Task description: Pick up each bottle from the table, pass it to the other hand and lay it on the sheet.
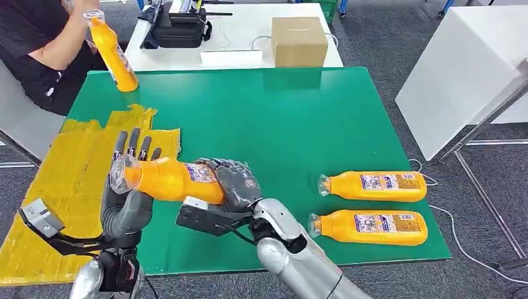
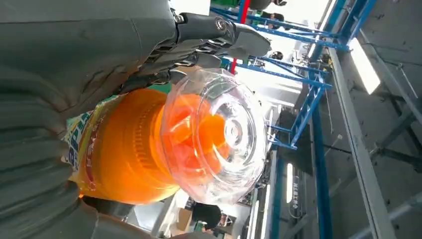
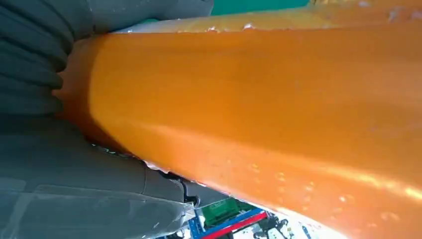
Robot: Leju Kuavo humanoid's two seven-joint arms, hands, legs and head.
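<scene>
right hand (image 1: pixel 236 184) fingers grasp orange-filled bottle (image 1: pixel 171 179) | left hand (image 1: pixel 127 196) fingers spread behind neck

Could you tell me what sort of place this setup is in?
Probably a robotics lab or test workshop: a green-topped table staged with identical orange bottles, a white worktable holding a cardboard box, and blue metal racking under a bare ceiling.

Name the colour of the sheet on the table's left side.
Yellow, crinkled sheet lying on the green table; the head view shows it best.
</scene>
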